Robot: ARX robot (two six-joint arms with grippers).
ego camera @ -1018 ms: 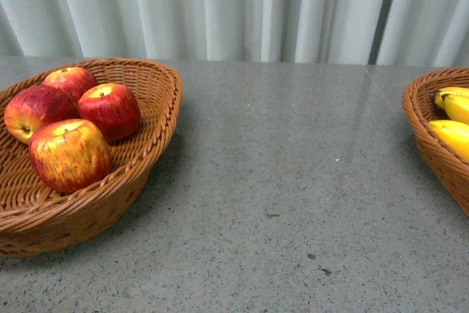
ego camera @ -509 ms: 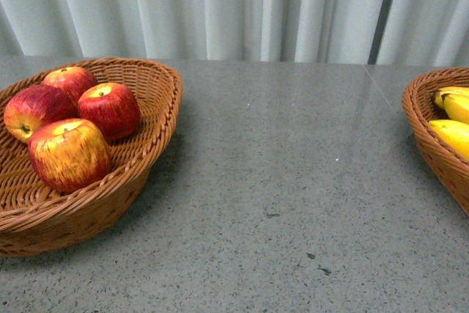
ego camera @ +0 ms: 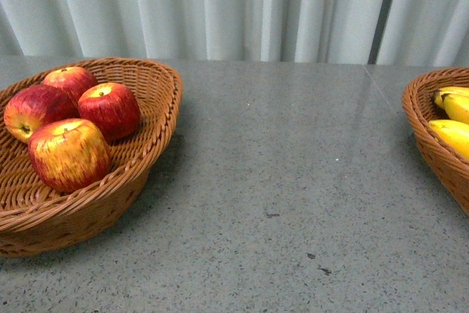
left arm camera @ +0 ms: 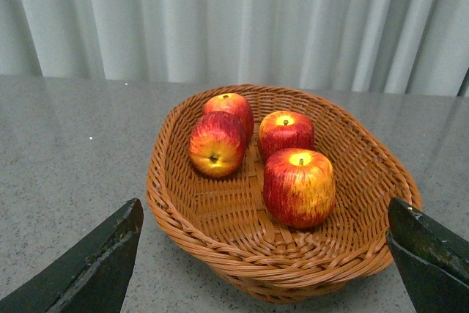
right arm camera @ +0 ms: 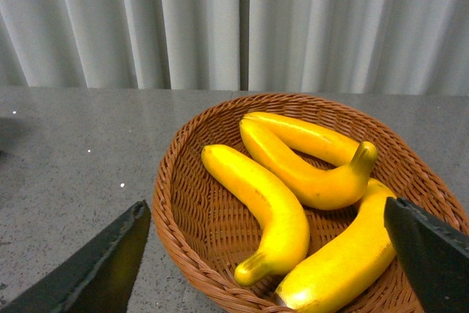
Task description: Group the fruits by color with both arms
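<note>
four red apples (ego camera: 69,119) sit in the wicker basket (ego camera: 157,119) at nine o'clock on the grey bench (ego camera: 293,181); the bananas (right arm camera: 293,181) lie in a second basket (ego camera: 425,133) at three o'clock. nothing lies loose between them in the front view, so the sorting looks complete. the left pincer (left arm camera: 267,254) hangs spread wide and empty short of the apple basket, and the right pincer (right arm camera: 267,254) is still opening and empty before the banana basket (right arm camera: 183,203). the sensible step is probably to back both arms away level, keeping each fingertip (left arm camera: 88,269) clear of the woven rims so neither basket gets nudged or tipped.
</note>
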